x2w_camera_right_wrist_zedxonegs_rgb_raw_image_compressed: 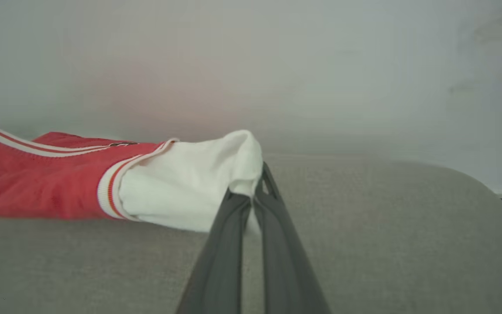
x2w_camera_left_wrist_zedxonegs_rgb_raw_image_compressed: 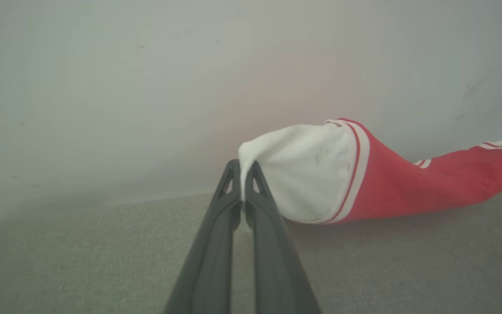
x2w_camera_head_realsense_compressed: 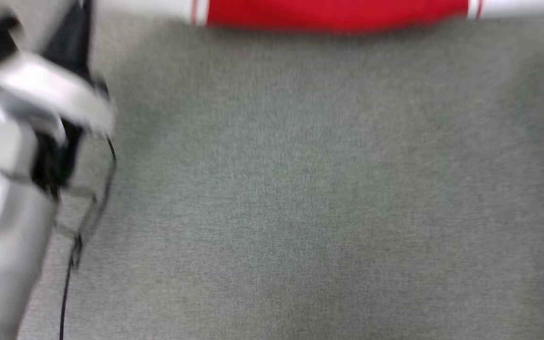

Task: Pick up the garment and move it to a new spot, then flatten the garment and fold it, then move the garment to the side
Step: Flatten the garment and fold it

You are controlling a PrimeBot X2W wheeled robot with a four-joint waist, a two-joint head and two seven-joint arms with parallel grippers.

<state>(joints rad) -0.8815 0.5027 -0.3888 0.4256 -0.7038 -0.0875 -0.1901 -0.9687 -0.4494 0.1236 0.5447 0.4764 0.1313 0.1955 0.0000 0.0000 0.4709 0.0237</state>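
"Where was the jersey T-shirt (x2w_camera_head_realsense_compressed: 333,14)?"

"Stretched along the far edge of the grey fabric surface (x2w_camera_head_realsense_compressed: 300,189), close to the pale wall (x2w_camera_left_wrist_zedxonegs_rgb_raw_image_compressed: 146,87), red body between white sleeves."

"And the grippers?"

"The left gripper (x2w_camera_left_wrist_zedxonegs_rgb_raw_image_compressed: 243,174) was pinched tight on the tip of one white sleeve (x2w_camera_left_wrist_zedxonegs_rgb_raw_image_compressed: 303,170). The right gripper (x2w_camera_right_wrist_zedxonegs_rgb_raw_image_compressed: 253,189) was clamped on the other sleeve (x2w_camera_right_wrist_zedxonegs_rgb_raw_image_compressed: 181,187)."

"Lifted?"

"Both sleeve ends hung well above the surface; the blurred head view didn't settle the rest."
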